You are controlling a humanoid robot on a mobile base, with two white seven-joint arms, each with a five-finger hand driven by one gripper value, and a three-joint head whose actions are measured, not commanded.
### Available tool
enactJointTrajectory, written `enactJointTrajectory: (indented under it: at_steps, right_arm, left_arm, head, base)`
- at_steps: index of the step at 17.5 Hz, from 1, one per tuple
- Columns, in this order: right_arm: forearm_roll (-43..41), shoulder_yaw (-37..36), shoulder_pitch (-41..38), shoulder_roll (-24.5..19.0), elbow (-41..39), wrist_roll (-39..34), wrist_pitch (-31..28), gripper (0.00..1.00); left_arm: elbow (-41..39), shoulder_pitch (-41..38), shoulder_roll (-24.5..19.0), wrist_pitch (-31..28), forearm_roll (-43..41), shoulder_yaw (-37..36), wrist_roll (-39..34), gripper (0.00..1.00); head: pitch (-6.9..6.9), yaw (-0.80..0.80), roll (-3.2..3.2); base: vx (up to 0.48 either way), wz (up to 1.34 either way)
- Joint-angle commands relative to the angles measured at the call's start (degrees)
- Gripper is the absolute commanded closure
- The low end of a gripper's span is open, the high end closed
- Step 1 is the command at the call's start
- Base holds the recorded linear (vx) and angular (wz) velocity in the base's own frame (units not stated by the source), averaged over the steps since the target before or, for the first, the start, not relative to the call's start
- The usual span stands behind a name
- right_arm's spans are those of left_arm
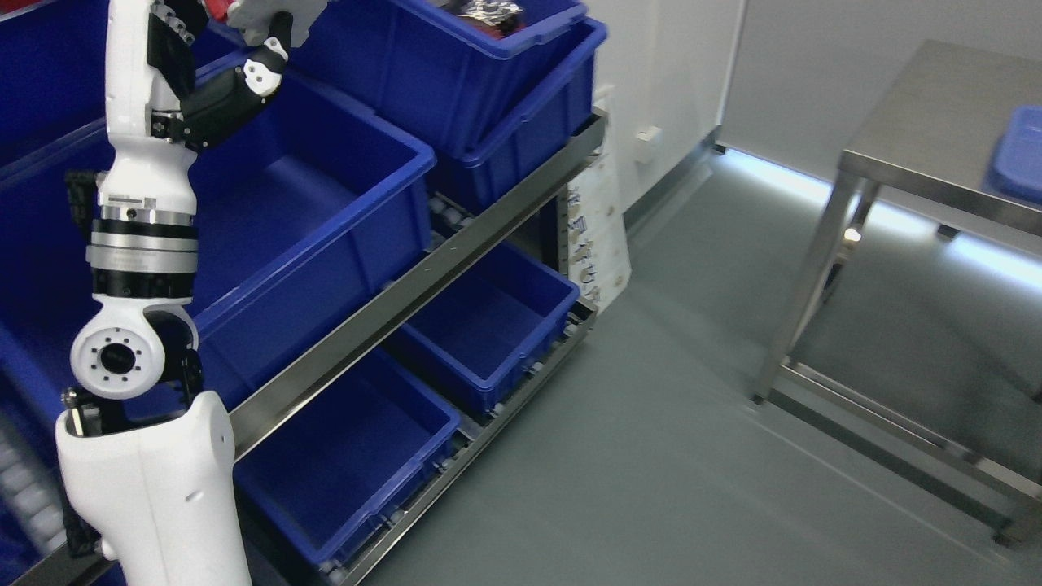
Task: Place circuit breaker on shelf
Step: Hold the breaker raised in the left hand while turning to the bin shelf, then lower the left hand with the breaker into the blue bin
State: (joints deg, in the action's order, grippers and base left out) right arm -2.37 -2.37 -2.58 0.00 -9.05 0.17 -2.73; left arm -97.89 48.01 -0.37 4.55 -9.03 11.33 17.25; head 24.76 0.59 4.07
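Note:
My left arm comes up from the lower left along the shelf rack, and its hand is at the top edge, over the back rim of a large blue bin. Only the tip of the hand is cut off by the frame. A small red thing shows right beside the hand at the top edge; the hand holds it, but I cannot tell whether it is the circuit breaker. The large bin's inside looks bare where it shows.
Two stacked blue bins stand right of the hand, the upper one holding dark items. Two more blue bins sit on the lower shelf under a steel rail. A steel table with a blue lid stands at the right.

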Motion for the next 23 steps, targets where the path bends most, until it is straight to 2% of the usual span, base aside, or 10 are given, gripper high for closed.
enactJointTrajectory:
  at_steps: [1, 2, 6, 13, 16, 23]
  right_arm:
    - [0.0, 0.0, 0.0, 1.0, 0.0, 0.0, 0.0, 0.00]
    - [0.0, 0.0, 0.0, 1.0, 0.0, 0.0, 0.0, 0.00]
    - [0.0, 0.0, 0.0, 1.0, 0.0, 0.0, 0.0, 0.00]
    - [0.0, 0.0, 0.0, 1.0, 0.0, 0.0, 0.0, 0.00]
    - [0.0, 0.0, 0.0, 1.0, 0.0, 0.0, 0.0, 0.00]
    - [0.0, 0.0, 0.0, 1.0, 0.0, 0.0, 0.0, 0.00]
  left_arm:
    - [0.0, 1.3, -7.3, -6.2, 0.0, -1.3, 7.3, 0.89]
    - [0.1, 0.1, -10.1, -8.3, 0.0, -1.7, 9.4, 0.89]
    - [0.4, -4.1, -14.9, -9.4, -0.1, -2.2, 9.9, 0.88]
    - [5.2, -2.4, -19.0, -9.5, -3.1, -3.5, 10.2, 0.88]
    - [8.6, -2.0, -18.8, -9.5, -3.7, -5.5, 13.3, 0.88]
    - [19.6, 4.1, -18.6, -9.0, -9.1, -13.7, 14.0, 0.87]
  head:
    - [0.00, 0.00, 0.00]
    - [0.00, 0.00, 0.00]
    - [0.00, 0.00, 0.00]
    - [0.00, 0.00, 0.00]
    - [0.00, 0.00, 0.00]
    - [0.00, 0.00, 0.00]
  base:
    - [-0.016, 0.77]
    - [-0.016, 0.77]
    - [0.012, 0.72]
    - [0.005, 0.46]
    - [0.052, 0.63]
    - [0.080, 0.47]
